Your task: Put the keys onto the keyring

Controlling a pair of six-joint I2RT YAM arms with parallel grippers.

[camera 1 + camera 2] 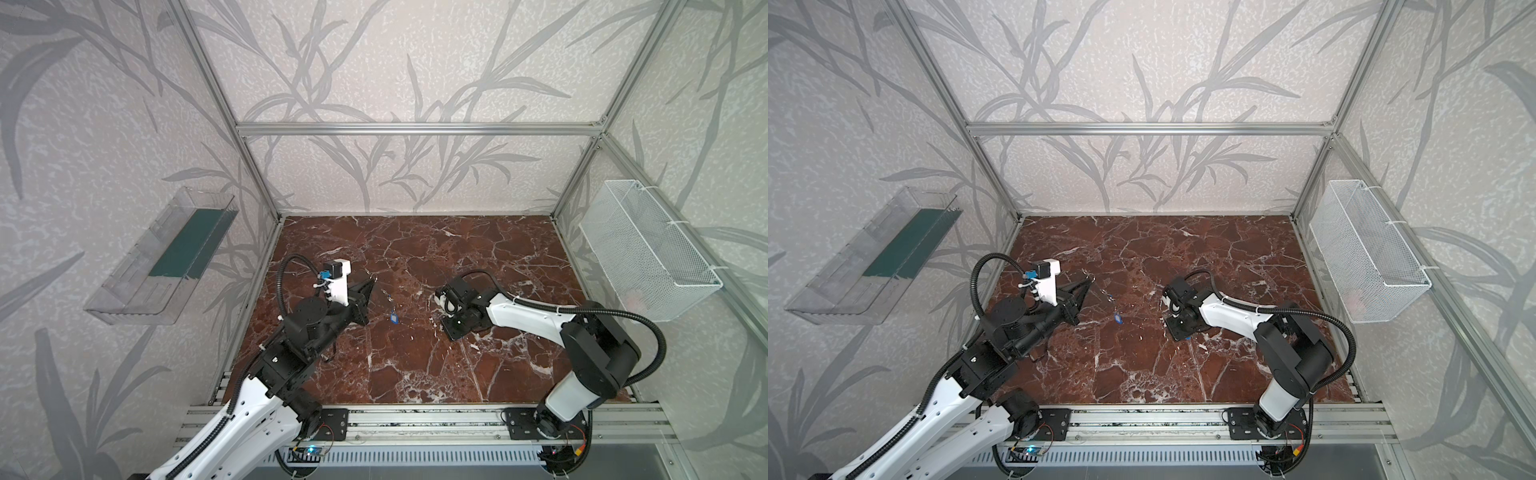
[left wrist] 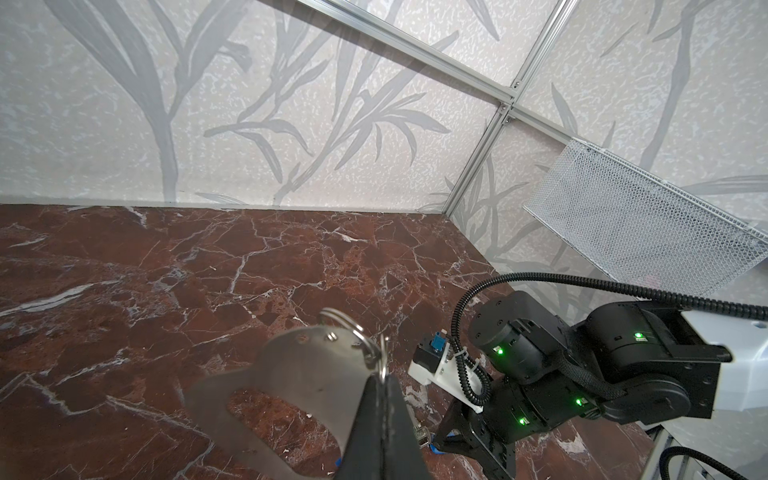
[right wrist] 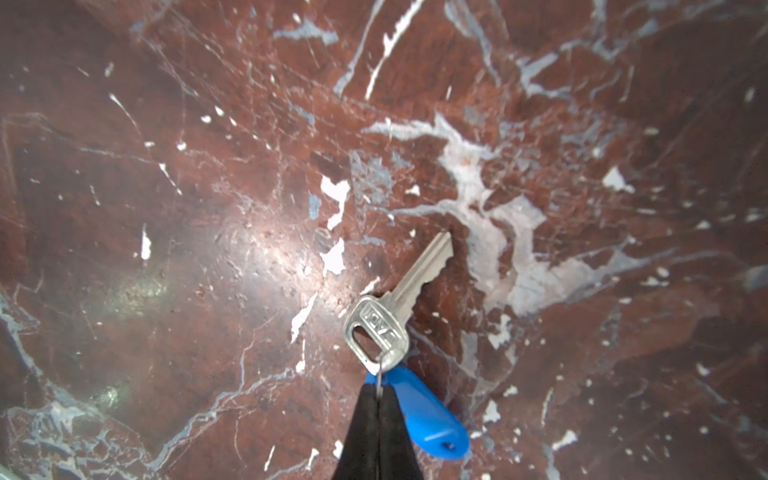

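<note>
Pinching the keyring (image 2: pixel 307 365) at its edge, L gripper (image 2: pixel 377 384) is clamped tight; R gripper (image 3: pixel 379 392) nips the ring (image 3: pixel 380 379) of a key (image 3: pixel 409 282) w/ blue tag (image 3: pixel 419 411), prob. touching table (image 3: pixel 166 208).

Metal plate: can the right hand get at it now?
Probably yes: left hand holds the plate up, the way between looks open, though the right hand is shut on a key.

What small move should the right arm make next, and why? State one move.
Probably lift the right gripper a little. It is shut on the small ring of a key, while that key and its blue tag seem to lie on the table. The left gripper holds the keyring raised, well apart, so the key must clear the table first.
</note>
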